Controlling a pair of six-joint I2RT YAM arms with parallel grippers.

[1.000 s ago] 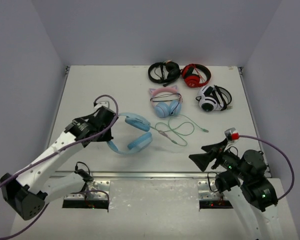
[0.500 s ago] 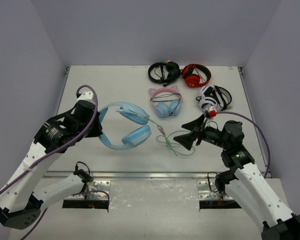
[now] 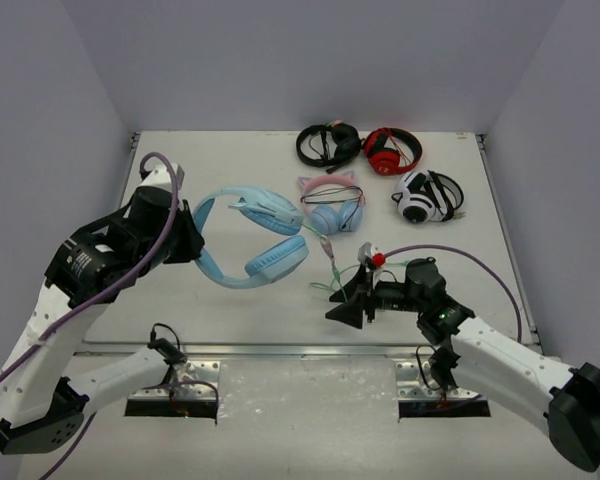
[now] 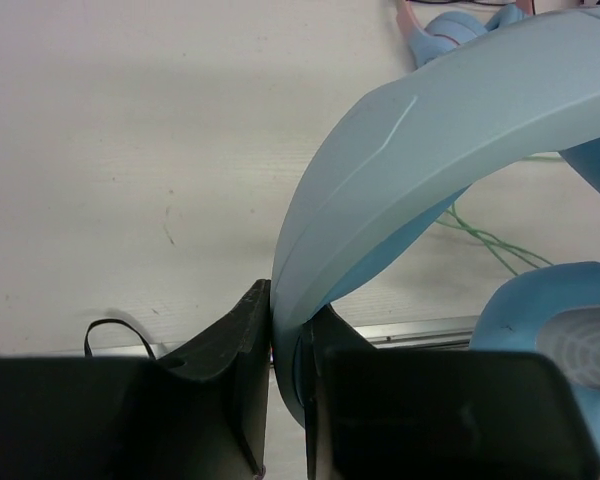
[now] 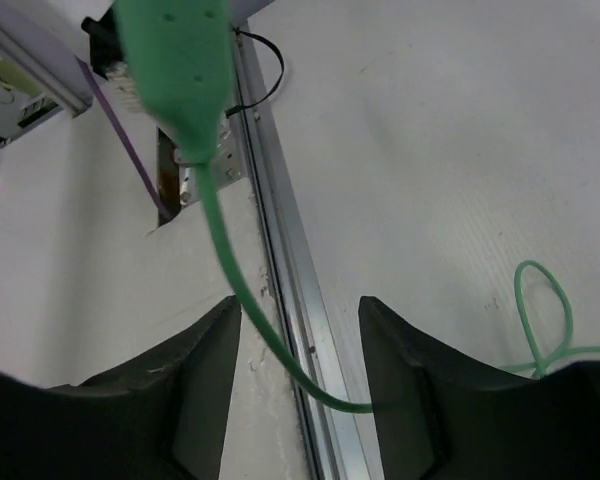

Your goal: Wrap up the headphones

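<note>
Gripping the wide, smooth headband (image 4: 430, 120) of the light blue headphones (image 3: 273, 260), the left gripper (image 3: 187, 238) holds the set over the left-centre of the white table (image 3: 210, 160). The left wrist view shows its two dark fingers pressed flat against either face of the matte plastic band, clamped tight near the middle of the arc. One rounded ear cup (image 4: 570, 330), with a fine perforated mesh disc at its middle, hangs at the lower right of that view.

The headphones' thin pale green cable (image 3: 329, 262) trails from the cups toward the right gripper (image 3: 348, 305), which sits low near the table's front edge. In the right wrist view its black, blunt fingers stand spread apart, and the cable (image 5: 242, 300) runs down through the gap between them without being pinched. A thicker green inline piece (image 5: 170, 60) on the cable hangs close to the lens. Behind it a ribbed metal rail (image 5: 290, 300) marks the table's near edge, and a small loop of cable lies on the lightly grained surface to the right.

Four other sets rest at the far side: pink-and-blue cat-ear headphones (image 3: 330, 205), a white-and-black pair (image 3: 425, 197), a red pair (image 3: 392, 150) and a black pair (image 3: 327, 143).
</note>
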